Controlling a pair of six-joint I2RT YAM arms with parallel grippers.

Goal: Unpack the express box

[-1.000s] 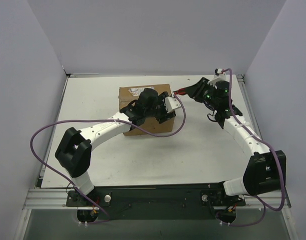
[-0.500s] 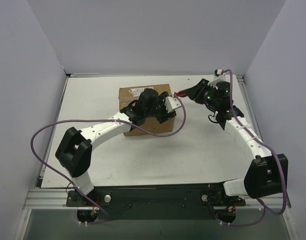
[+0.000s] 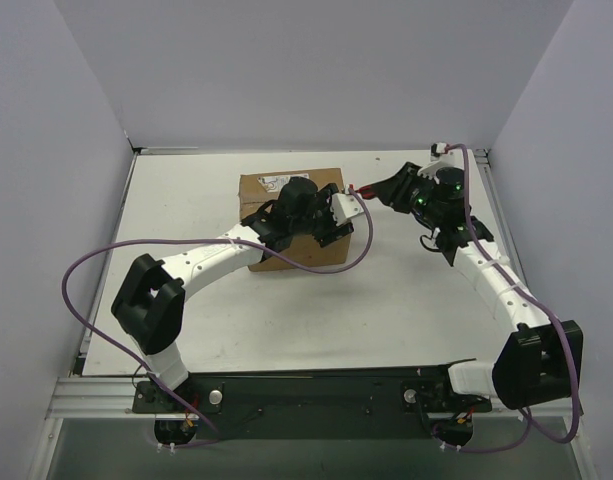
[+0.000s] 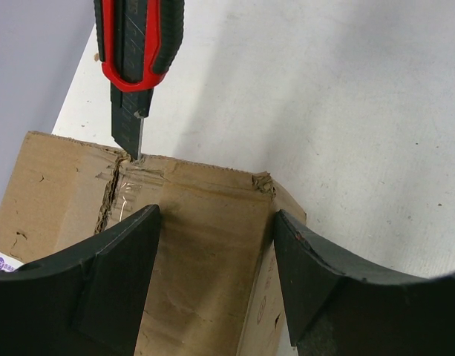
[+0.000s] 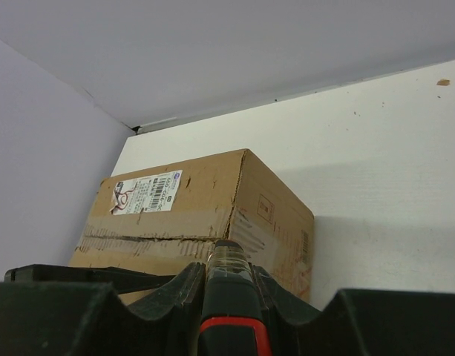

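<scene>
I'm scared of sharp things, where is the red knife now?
In the top view the red knife sits in the right pincer, its blade tip at the seam at the right end of the express box.

Matt cardboard express box [image 4: 205, 222], glossy plastic knife [image 4: 138, 37], matt table [image 4: 323, 96]

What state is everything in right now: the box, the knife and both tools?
box: closed, flaps taped shut.
knife: blade out, tip at the tape seam on the box's edge.
left tool: open, over the box top.
right tool: shut on the knife.
</scene>
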